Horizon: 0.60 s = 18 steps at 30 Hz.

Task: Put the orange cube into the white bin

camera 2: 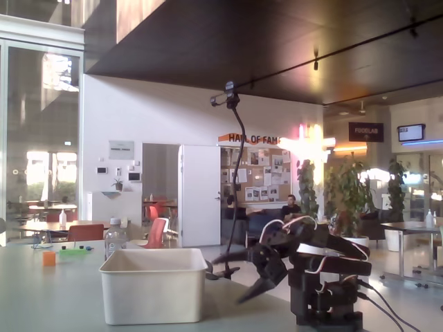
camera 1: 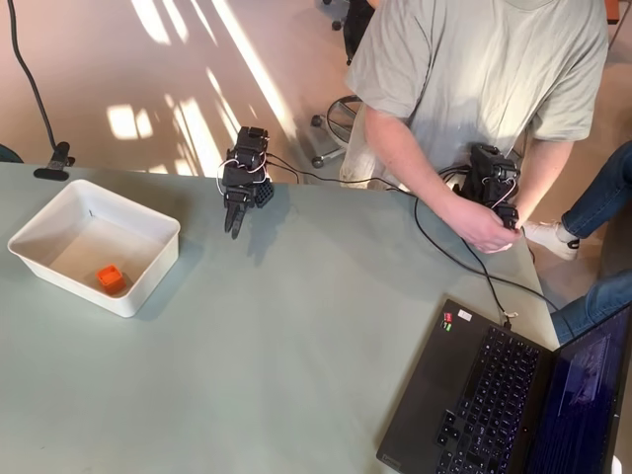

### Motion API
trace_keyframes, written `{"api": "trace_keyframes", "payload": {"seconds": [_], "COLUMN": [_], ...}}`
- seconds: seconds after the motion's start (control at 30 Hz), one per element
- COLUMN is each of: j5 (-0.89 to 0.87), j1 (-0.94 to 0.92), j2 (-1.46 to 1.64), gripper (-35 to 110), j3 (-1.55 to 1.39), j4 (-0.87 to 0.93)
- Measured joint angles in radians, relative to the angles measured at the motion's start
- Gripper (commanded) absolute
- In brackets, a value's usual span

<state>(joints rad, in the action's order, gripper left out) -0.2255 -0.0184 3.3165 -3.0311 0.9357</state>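
Observation:
The orange cube (camera 1: 111,277) lies inside the white bin (camera 1: 148,269), near its front right corner in the overhead view. The bin stands at the table's left. In the fixed view the white bin (camera 2: 152,290) shows side on, and its wall hides the inside. My black gripper (camera 1: 235,225) hangs folded at the table's far edge, well to the right of the bin and apart from it. In the fixed view the gripper (camera 2: 225,280) points toward the bin with its fingers spread open and nothing between them.
An open laptop (camera 1: 494,395) fills the table's front right corner, with a black cable (camera 1: 449,247) running to it. A person stands behind the table at the right. A small orange block (camera 2: 48,258) and a green item (camera 2: 73,252) lie far off on the table.

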Motion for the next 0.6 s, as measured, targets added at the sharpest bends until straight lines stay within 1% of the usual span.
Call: {"api": "trace_keyframes", "payload": {"seconds": [0.23, 0.4, 0.5, 0.6], "j5": [0.000, 0.000, 0.000, 0.000], "j1": [0.000, 0.000, 0.000, 0.000], "j2": [0.000, 0.000, 0.000, 0.000], "gripper": [58, 57, 52, 42], "j3": [-0.038, -0.049, -0.051, -0.051], "j4": [0.100, 0.117, 0.120, 0.121]}}
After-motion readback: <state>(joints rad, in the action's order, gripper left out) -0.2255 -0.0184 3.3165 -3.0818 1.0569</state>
